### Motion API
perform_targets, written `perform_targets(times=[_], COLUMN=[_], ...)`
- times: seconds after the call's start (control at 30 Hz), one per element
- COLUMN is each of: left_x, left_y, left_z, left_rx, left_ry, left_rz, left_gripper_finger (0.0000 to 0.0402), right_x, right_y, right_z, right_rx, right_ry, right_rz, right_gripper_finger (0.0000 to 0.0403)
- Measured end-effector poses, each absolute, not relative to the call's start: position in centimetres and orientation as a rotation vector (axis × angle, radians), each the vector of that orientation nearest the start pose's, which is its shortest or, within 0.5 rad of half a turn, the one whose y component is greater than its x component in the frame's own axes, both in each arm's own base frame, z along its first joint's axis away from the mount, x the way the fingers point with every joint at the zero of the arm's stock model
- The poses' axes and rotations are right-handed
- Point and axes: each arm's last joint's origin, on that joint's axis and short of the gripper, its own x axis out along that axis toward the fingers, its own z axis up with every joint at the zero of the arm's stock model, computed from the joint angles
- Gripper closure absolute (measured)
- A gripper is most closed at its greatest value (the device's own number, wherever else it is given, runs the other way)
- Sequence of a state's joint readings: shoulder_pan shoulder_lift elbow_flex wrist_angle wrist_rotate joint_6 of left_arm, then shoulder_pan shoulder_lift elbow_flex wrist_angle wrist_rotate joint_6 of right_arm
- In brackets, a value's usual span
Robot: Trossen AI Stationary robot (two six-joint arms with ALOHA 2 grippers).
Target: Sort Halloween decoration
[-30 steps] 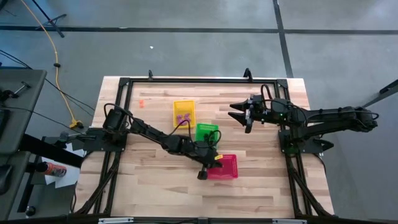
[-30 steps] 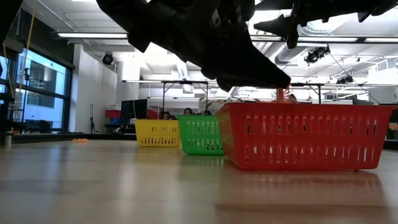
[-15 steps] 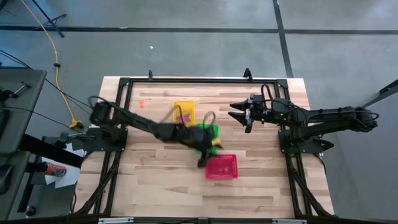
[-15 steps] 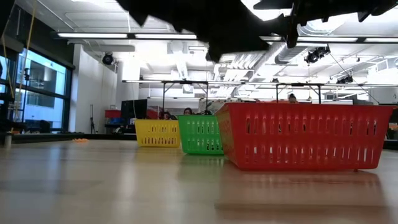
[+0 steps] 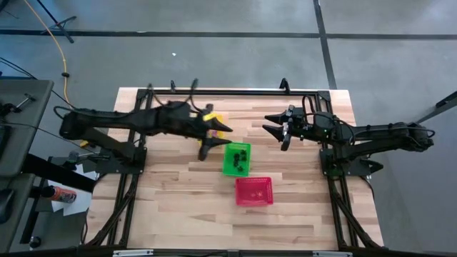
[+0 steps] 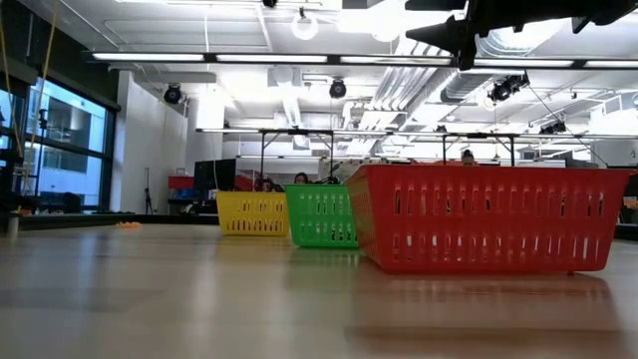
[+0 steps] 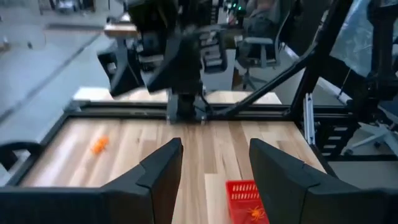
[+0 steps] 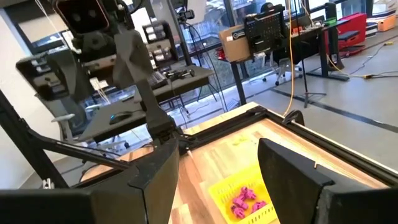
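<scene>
Three small mesh baskets stand in a row on the wooden table: yellow (image 6: 253, 212), green (image 5: 237, 158) and red (image 5: 254, 191). The Halloween decoration is in view as purple trinkets (image 8: 245, 202) in the yellow basket, black ones (image 5: 241, 160) in the green basket, an orange one (image 7: 255, 213) in the red basket and a loose orange one (image 7: 98, 144) lying on the table. My left gripper (image 5: 216, 140) hangs open and empty above the near end of the yellow basket (image 5: 208, 116), hiding most of it. My right gripper (image 5: 270, 125) waits open and empty to the right of the baskets.
A black frame rail (image 5: 214, 91) runs along the table's far edge, and further rails run along both sides. Bare wood (image 5: 186, 221) lies toward the near edge. A person (image 6: 469, 157) shows in the room behind the baskets.
My left gripper has opened at the red basket. It has then risen and swung toward the table's far edge, past the green basket, to above the yellow basket. It has left the low view. The baskets have stayed in place.
</scene>
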State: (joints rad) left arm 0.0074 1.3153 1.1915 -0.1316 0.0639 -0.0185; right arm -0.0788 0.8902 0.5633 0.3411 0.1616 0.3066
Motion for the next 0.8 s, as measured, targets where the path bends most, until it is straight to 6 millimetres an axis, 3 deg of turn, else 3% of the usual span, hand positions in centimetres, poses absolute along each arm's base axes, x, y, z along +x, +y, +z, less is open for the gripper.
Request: perform_targets(times=[0.13,0.4,0.53,0.8], left_x=[27.8,23.9,22.3,21.3], left_y=[0.0,-0.2,0.1,0.3], left_z=[36.6,30.6,28.6,27.8], left_rx=[-0.020,-0.200,-0.247,-0.262], left_ry=[0.209,0.058,-0.027,-0.051], left_rz=[-0.055,-0.049,0.021,0.083], left_gripper_finger=[0.0226,0.0227,0.0227,0.0227], right_x=[20.0,20.0,20.0,20.0], right_y=[-2.0,-2.1,-2.1,-2.0], right_z=[28.8,28.8,28.8,28.7], right_rx=[0.305,0.305,0.305,0.305], right_ry=[-0.051,-0.047,-0.043,-0.043], right_rz=[-0.236,-0.237,-0.238,-0.238], right_gripper_finger=[0.0190,0.0190,0.0190,0.0190])
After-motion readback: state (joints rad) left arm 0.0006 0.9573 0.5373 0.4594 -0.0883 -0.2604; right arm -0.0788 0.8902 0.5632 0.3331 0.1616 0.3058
